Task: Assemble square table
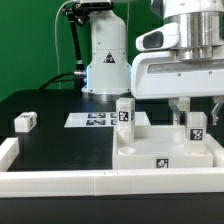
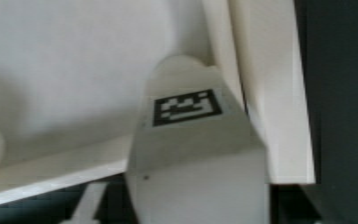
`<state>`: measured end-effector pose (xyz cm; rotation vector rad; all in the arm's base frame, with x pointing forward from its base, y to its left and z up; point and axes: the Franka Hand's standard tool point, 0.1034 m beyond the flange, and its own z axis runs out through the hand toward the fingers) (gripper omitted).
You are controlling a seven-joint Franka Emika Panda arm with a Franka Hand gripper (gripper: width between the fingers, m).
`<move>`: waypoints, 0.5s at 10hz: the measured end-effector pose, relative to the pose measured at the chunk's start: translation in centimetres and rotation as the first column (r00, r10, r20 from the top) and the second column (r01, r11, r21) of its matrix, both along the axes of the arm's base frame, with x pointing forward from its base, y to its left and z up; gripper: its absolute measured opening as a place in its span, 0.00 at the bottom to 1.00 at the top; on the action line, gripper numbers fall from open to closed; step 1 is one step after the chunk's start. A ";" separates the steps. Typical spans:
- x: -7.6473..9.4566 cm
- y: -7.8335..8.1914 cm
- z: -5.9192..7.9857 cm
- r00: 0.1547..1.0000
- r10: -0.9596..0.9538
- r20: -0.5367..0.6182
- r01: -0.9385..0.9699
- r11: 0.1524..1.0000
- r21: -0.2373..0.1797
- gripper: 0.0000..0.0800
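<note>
1. Status: the large white plastic square tabletop [image 1: 140,160], tray-like with a raised rim, lies at lower right of the exterior view on the black surface [image 1: 60,145].
2. One small white tagged block, the upright leg [image 1: 124,112], stands at the tabletop's far-left corner. I judge it placed; I cannot see how firmly it is seated.
3. A second white block, the straddled leg [image 1: 197,126], stands upright at the near-right corner, directly under my end effector [image 1: 197,108].
4. End effector: the two fingers hang one on each side of that leg's upper end, closed on the block. As far as I can judge, I grip it.
5. Wrist view: the same leg [image 2: 190,150] fills the centre with its tag facing the camera, close against the tabletop's rim [image 2: 265,90].
6. A third white block, the loose leg [image 1: 25,122], lies at far left on the surface, well apart from the tabletop. A fourth leg stands at the tabletop's far-right corner, behind the gripped one.
7. Estimate: past halfway, with one loose leg left to fit.
8. Materials: all parts are smooth, matte, rigid white plastic with crisp black-white square tags. The legs are blocky, and the tabletop's front wall carries a tag.
9. The marker board [image 1: 92,119] lies flat in mid-frame. A long white border rail [image 1: 60,182] runs along the lower edge.
</note>
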<state>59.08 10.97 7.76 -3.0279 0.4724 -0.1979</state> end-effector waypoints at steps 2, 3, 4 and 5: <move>0.0 -0.2 0.0 1.000 -0.030 -0.001 0.030 1.000 0.002 0.37; 0.0 -0.5 0.0 0.995 -0.095 -0.005 0.095 0.995 0.008 0.37; 0.0 -1.1 0.0 0.985 -0.170 -0.006 0.170 0.985 0.014 0.37; 0.0 -1.9 0.0 0.972 -0.235 0.002 0.235 0.972 0.018 0.37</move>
